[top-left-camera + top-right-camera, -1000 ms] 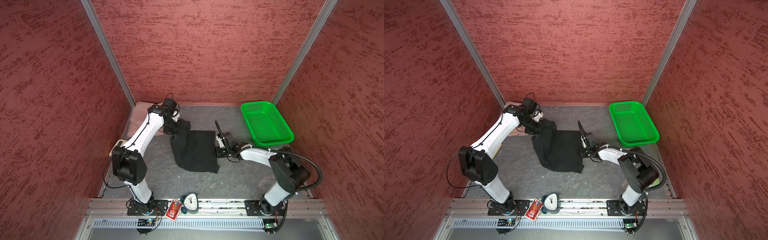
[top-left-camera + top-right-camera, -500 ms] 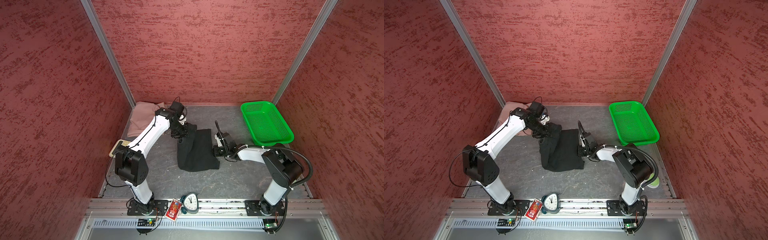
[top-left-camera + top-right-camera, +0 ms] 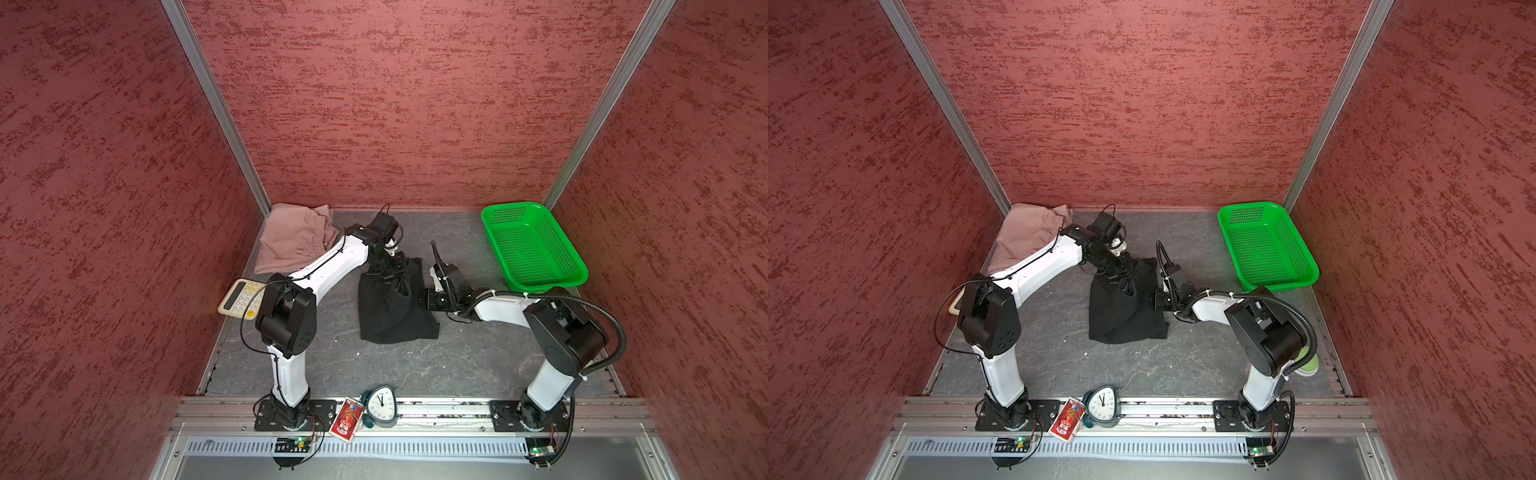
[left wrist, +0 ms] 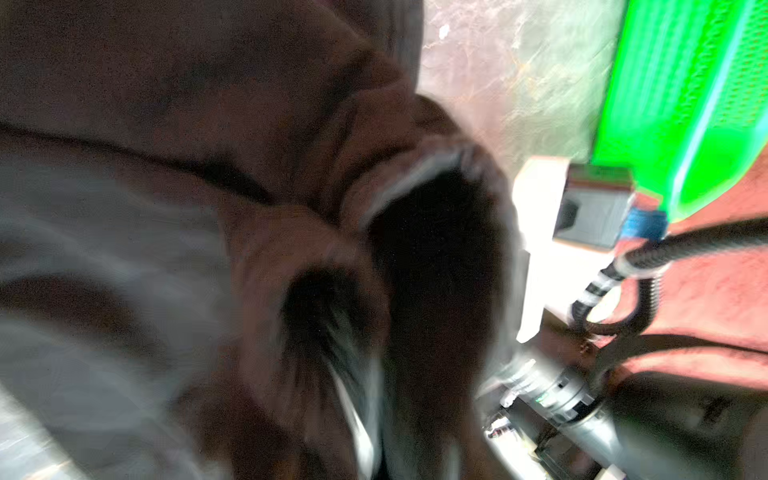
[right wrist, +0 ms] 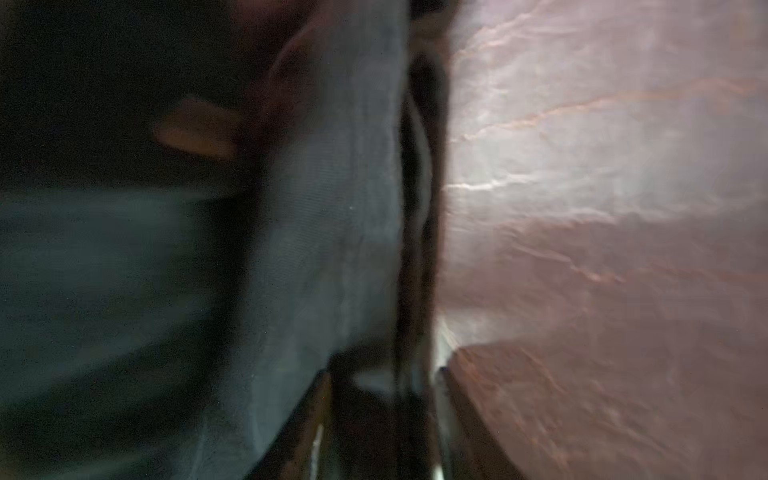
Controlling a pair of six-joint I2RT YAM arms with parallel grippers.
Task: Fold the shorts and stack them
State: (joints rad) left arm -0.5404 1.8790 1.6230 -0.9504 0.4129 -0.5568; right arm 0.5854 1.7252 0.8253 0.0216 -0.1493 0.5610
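The black shorts (image 3: 395, 316) (image 3: 1125, 316) lie bunched and partly folded over in the middle of the grey table. My left gripper (image 3: 388, 272) (image 3: 1121, 276) is raised over their far edge, its jaws lost against the dark cloth. My right gripper (image 3: 428, 299) (image 3: 1156, 299) sits low at their right edge. Both wrist views are blurred: black cloth (image 4: 208, 104) fills most of the left wrist view, and dark cloth (image 5: 332, 208) lies beside bare table in the right wrist view. The pink shorts (image 3: 291, 241) (image 3: 1025, 237) lie crumpled in the far left corner.
A green perforated basket (image 3: 536, 249) (image 3: 1266, 247) stands at the far right. A calculator (image 3: 241, 297) lies by the left wall. A clock (image 3: 380, 405) and a red card (image 3: 347, 419) rest on the front rail. Red walls enclose three sides.
My left gripper has swung right across the table, carrying the left side of the black shorts over the rest, so the cloth is narrower and the pink shorts show. My right gripper stayed at the right edge.
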